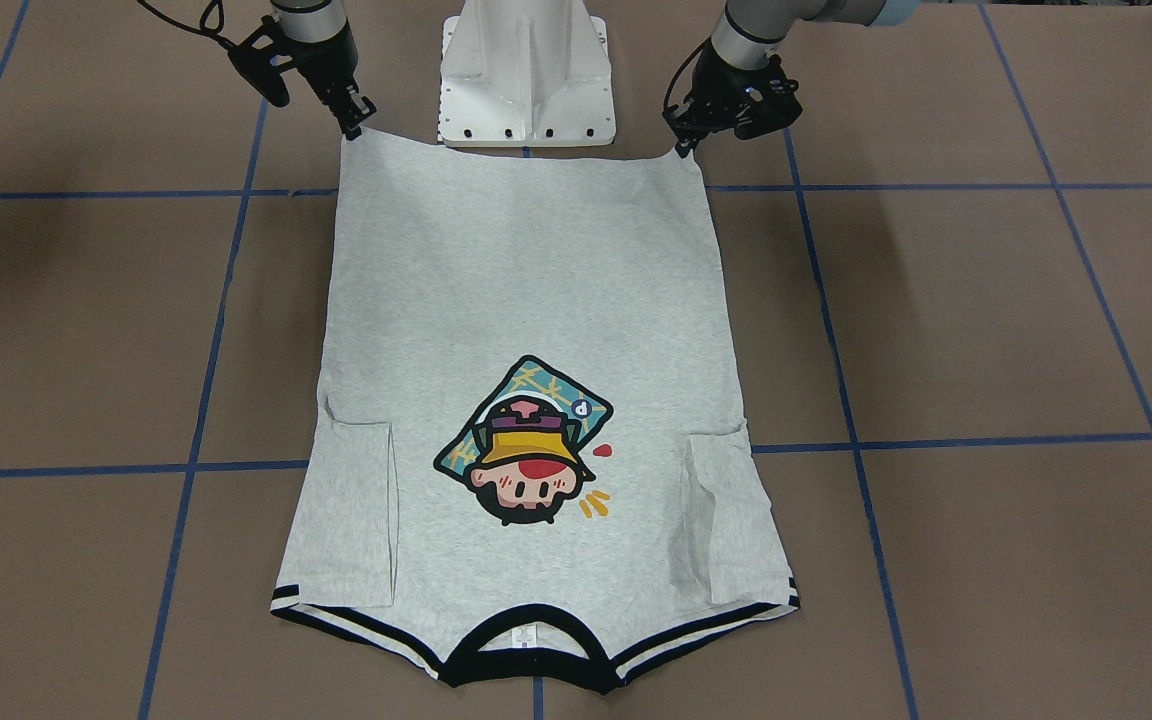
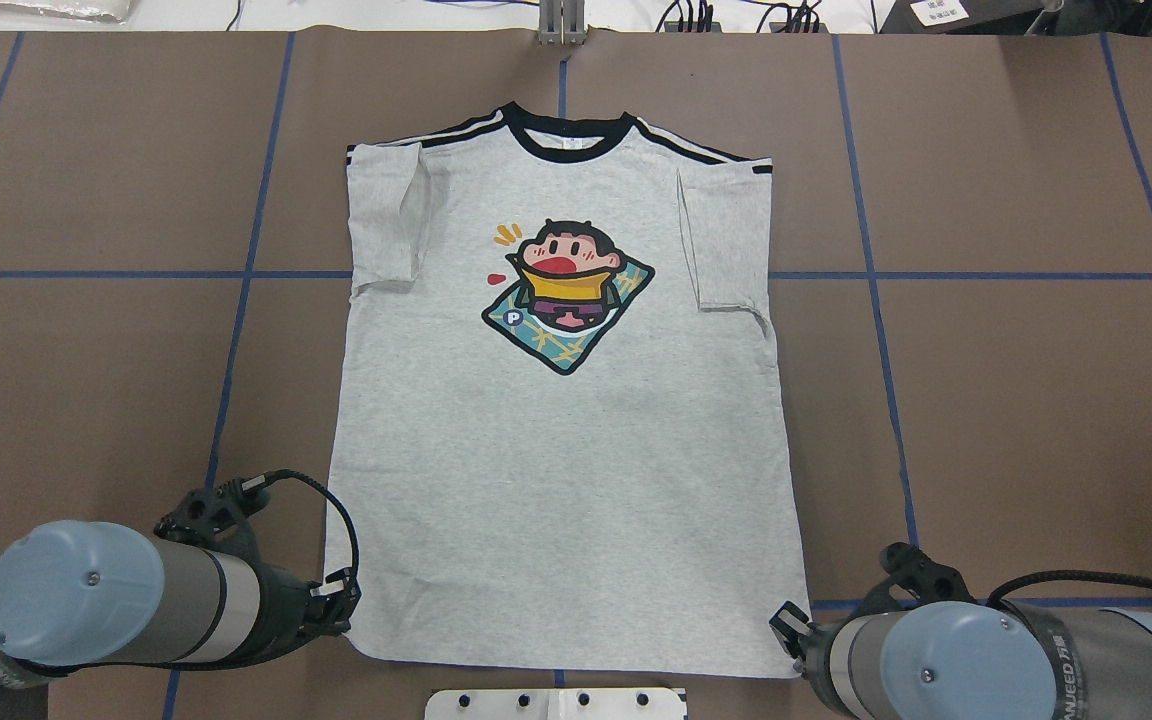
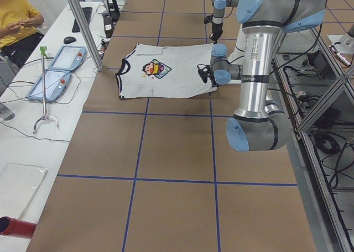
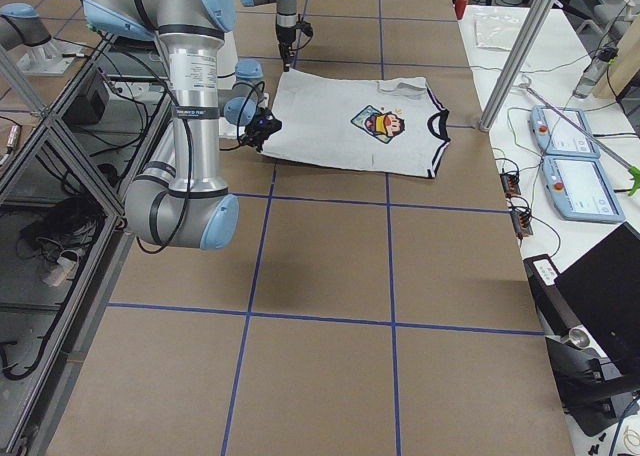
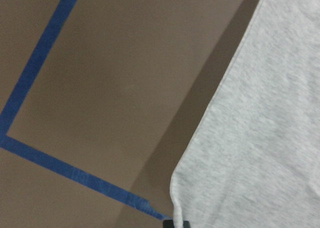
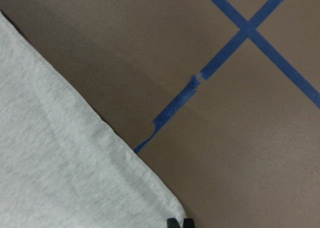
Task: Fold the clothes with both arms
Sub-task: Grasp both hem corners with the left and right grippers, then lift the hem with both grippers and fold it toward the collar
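Pinching two hem corners of one T-shirt (image 1: 526, 300), left gripper (image 1: 682, 148) clamped on one, right gripper (image 1: 354, 130) on other

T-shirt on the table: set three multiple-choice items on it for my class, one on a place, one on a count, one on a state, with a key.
1. The left pincer and right pincer are at the T-shirt's: A neckband; B hem corners; C cartoon print.
2. Black stripes on each shoulder: A one; B four; C two.
3. The sleeves are: A folded onto the front; B spread outward; C rolled up.
Key: B, each pincer's tips meet a hem corner; C, a double stripe lines each shoulder; A, both sleeves lie flat over the front.
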Available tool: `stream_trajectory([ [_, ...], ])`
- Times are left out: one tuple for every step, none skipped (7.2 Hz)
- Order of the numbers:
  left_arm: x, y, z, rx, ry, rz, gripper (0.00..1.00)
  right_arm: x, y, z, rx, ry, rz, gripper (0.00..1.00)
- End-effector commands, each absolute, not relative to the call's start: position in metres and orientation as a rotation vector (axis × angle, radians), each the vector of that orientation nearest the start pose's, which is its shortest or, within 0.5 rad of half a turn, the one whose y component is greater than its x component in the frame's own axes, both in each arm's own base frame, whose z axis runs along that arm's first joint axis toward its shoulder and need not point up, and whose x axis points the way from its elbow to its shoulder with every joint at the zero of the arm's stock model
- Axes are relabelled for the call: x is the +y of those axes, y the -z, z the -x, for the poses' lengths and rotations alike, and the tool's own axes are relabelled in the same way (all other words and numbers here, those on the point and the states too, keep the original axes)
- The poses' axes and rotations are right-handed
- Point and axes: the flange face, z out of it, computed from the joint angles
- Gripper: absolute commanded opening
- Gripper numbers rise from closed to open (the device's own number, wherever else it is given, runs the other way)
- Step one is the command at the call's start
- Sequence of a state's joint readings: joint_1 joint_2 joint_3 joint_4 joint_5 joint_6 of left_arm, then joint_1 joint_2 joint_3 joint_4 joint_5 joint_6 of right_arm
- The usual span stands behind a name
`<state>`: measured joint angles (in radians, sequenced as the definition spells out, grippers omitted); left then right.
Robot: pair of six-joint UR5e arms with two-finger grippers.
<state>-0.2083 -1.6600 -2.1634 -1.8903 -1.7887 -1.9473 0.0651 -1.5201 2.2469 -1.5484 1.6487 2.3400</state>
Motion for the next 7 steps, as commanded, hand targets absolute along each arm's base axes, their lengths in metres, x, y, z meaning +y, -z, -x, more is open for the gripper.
stream_trajectory([
  [-0.204, -0.286, -0.438, 1.018, 0.46, 0.334, 0.0, -0.15, -0.333, 0.442, -0.69, -0.757, 0.338, 0.0],
  [-0.206, -0.278, -0.44, 1.023, 0.46, 0.33, 0.0, -0.165, -0.325, 0.434, -0.714, -0.786, 0.333, 0.0],
  [-0.217, -0.27, -0.431, 1.052, 0.438, 0.291, 0.0, -0.19, -0.32, 0.423, -0.74, -0.836, 0.315, 0.0],
  [-0.239, -0.264, -0.424, 1.075, 0.454, 0.245, 0.0, -0.218, -0.306, 0.419, -0.782, -0.873, 0.292, 0.0],
  [-0.264, -0.268, -0.413, 1.069, 0.509, 0.212, 0.0, -0.256, -0.287, 0.404, -0.845, -0.856, 0.227, 0.0],
  [-0.284, -0.28, -0.415, 1.045, 0.531, 0.181, 0.0, -0.284, -0.284, 0.402, -0.86, -0.769, 0.137, 0.0],
  [-0.317, -0.273, -0.399, 1.066, 0.448, 0.056, 0.0, -0.333, -0.277, 0.408, -0.864, -0.761, 0.067, 0.0],
])
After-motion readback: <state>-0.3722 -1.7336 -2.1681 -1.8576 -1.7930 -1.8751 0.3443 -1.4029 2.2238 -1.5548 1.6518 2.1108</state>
